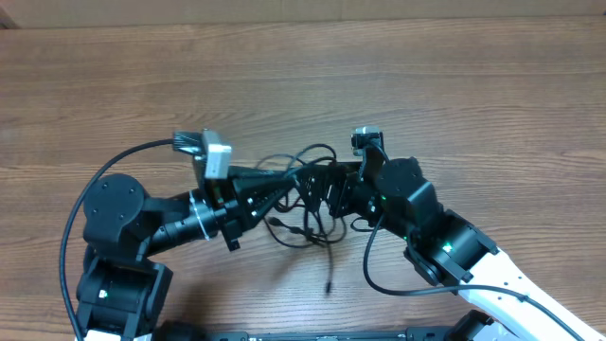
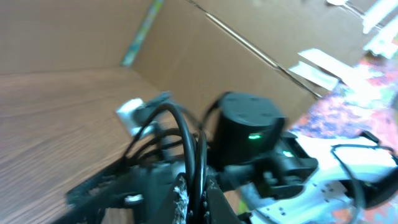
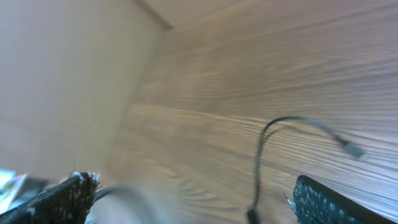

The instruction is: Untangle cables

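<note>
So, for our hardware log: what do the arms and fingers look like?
The left arm and right arm are black, with rounded joints, green status lights and thick looping black cables. The right has a white lower link; the left wrist a grey camera box. Black, rough-textured fingers.

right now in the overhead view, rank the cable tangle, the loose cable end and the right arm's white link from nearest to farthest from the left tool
From the left tool:
1. cable tangle, right at its tips, centre.
2. loose cable end, lower centre.
3. right arm's white link, far lower right.
</note>
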